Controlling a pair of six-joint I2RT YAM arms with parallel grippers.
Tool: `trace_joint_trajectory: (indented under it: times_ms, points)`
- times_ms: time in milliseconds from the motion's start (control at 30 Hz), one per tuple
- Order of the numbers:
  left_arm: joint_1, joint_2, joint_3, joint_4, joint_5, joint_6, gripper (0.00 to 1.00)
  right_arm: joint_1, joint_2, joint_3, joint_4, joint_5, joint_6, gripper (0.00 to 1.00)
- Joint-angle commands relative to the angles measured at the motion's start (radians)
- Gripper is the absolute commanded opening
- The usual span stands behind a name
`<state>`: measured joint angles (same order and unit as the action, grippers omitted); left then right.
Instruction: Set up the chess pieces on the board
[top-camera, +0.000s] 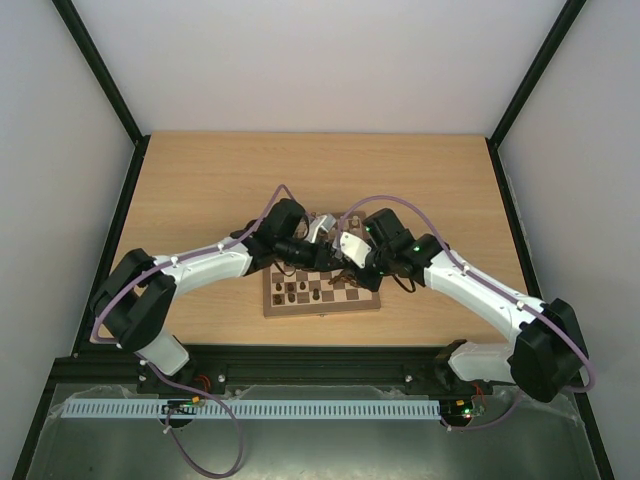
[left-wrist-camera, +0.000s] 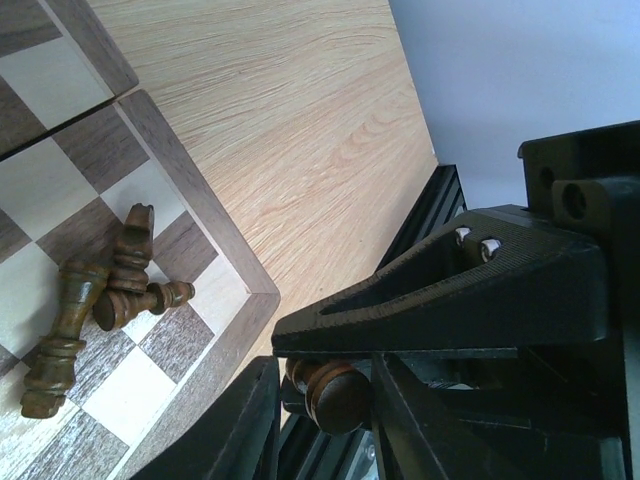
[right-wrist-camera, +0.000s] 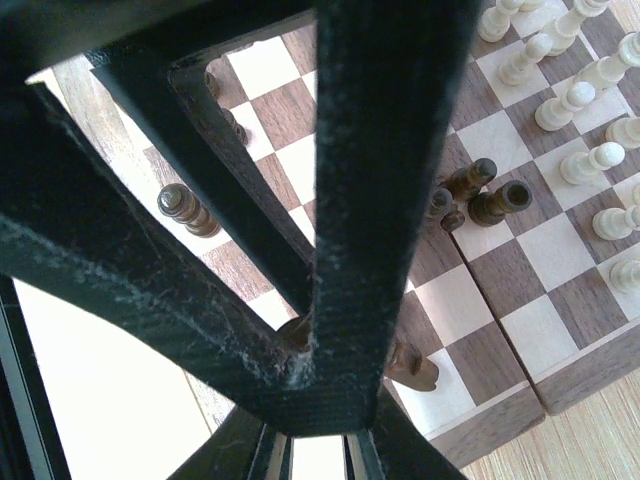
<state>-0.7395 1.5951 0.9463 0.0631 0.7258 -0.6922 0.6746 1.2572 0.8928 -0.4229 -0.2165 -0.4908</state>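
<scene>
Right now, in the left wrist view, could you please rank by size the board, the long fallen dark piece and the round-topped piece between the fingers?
board
long fallen dark piece
round-topped piece
The last is partly hidden and nearer the camera, so its place is unsure.

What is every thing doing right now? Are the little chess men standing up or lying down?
Left tool: closed round the round-topped dark piece.
Right tool: shut on the sideways dark piece.
Dark heap: tipped over, lying on a board corner.
Cream pieces: standing upright in rows.
Board: open flat on the table.
</scene>
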Motion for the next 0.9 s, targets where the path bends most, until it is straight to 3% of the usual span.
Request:
trace_joint_trajectory:
  times_ms: [0,267,467,533,700,867]
  points:
    - [-0.012,0.017,0.006,-0.025,0.002,0.008,0.26,0.006,-0.040,-0.005,0.034,0.012,0.025,0.14]
    - [0.009,-0.016,-0.027,0.020,-0.022,-0.005,0.18,0.006,-0.063,-0.016,0.059,0.028,0.054,0.17]
    - [0.075,-0.082,-0.114,0.151,-0.023,-0.056,0.17,-0.018,-0.132,-0.063,0.102,-0.001,0.093,0.43]
    - [0.094,-0.095,-0.148,0.206,-0.023,-0.080,0.17,-0.087,-0.145,-0.058,0.112,-0.096,0.137,0.47]
    - [0.117,-0.124,-0.205,0.361,-0.023,-0.150,0.17,-0.354,-0.096,-0.002,0.177,-0.508,0.393,0.46]
    - [0.117,-0.150,-0.241,0.522,-0.045,-0.238,0.17,-0.425,0.018,0.036,0.283,-0.737,0.678,0.46]
